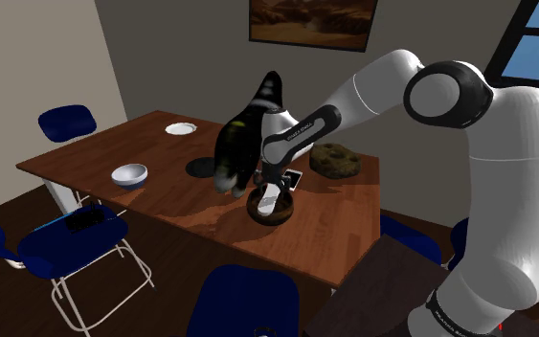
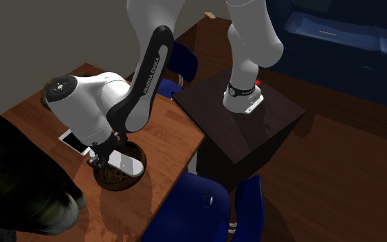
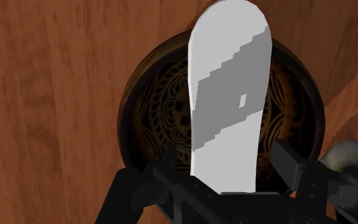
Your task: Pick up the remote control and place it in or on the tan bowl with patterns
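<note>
As the shoulder view looks down over the brown wooden table (image 1: 162,201), the white arm reaches to the view's left and lowers the black gripper (image 1: 269,187) directly above the patterned bowl (image 1: 279,217), which stands near the table's near edge. The remote control (image 1: 268,199), drawn pale grey and white, rests inside the bowl and leans upward toward the gripper. A tall black object (image 1: 246,134) stands just behind the bowl, a flat dark device (image 1: 293,177) lies just beside it, and a lumpy brown object (image 1: 334,160) sits farther toward the view's right. A white plate (image 1: 180,128) and a white bowl (image 1: 129,174) are well apart from it, toward the view's left. In the second exterior view, the gripper (image 2: 109,159) hangs over the bowl (image 2: 115,181), and the remote control (image 2: 128,163) lies slanted across the bowl's rim on the side facing the dark stand (image 2: 247,130). A blue chair (image 2: 192,206) stands between the table and the camera. In the wrist view, the remote control (image 3: 228,95) extends from the gripper (image 3: 225,162) across the dark brown bowl (image 3: 133,114), whose interior carries a tan pattern. The fingers (image 3: 289,162) stand on either side of the remote's near end; the bowl shows through a gap between the right-hand finger and the remote's edge, so the jaws are spread and do not clasp it.
</note>
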Controlling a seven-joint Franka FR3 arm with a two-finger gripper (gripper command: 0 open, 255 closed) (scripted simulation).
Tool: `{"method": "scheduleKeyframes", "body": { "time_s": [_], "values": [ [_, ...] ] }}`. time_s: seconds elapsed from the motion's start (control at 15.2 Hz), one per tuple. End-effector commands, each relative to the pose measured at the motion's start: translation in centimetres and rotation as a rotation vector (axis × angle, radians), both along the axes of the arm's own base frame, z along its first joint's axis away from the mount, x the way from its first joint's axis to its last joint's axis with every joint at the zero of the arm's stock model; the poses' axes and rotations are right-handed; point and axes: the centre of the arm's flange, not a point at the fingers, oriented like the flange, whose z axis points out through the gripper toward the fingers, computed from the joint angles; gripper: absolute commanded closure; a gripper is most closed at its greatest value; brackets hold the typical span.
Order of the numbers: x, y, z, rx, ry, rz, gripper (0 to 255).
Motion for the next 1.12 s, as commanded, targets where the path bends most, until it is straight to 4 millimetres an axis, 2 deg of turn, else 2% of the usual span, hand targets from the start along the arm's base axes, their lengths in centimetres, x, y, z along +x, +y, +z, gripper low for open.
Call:
{"method": "scheduleKeyframes", "body": {
  "time_s": [0.0,0.26,0.53,1.06],
  "values": [
    [0.0,-0.1,-0.1,0.000,0.002,-0.001,0],
    [0.0,0.0,-0.1,0.000,0.002,-0.001,0],
    [0.0,0.0,4.9,0.000,0.002,-0.001,0],
    [0.0,0.0,4.9,0.000,0.002,-0.001,0]
  ]
}}
